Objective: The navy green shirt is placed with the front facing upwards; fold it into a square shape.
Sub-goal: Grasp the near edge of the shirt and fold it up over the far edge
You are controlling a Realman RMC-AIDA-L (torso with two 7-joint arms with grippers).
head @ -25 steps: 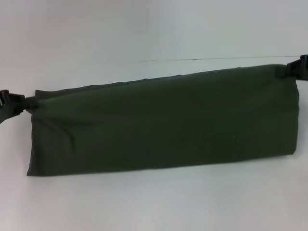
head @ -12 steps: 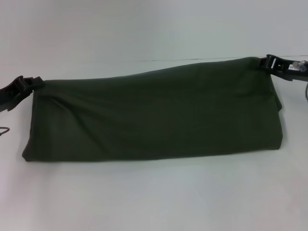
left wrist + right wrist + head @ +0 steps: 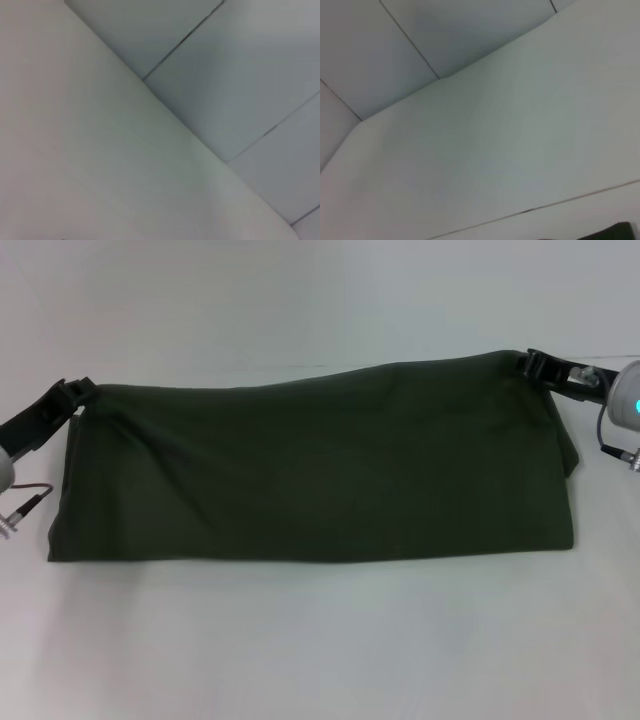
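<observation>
White table (image 3: pixel 320 640) takes up most of the head view, and the shirt (image 3: pixel 320 480) lies across it as a long folded band, plain green side up (no lettering showing). The left gripper (image 3: pixel 78 392) reaches in low from the left edge, jaws pinched on the shirt's far left corner. The right gripper (image 3: pixel 530 364) comes in from the right, jaws clamped on the far right corner, which sits a bit higher. Both wrist views show pale table and floor, with a small bit of the shirt at the bottom right of the right one.
</observation>
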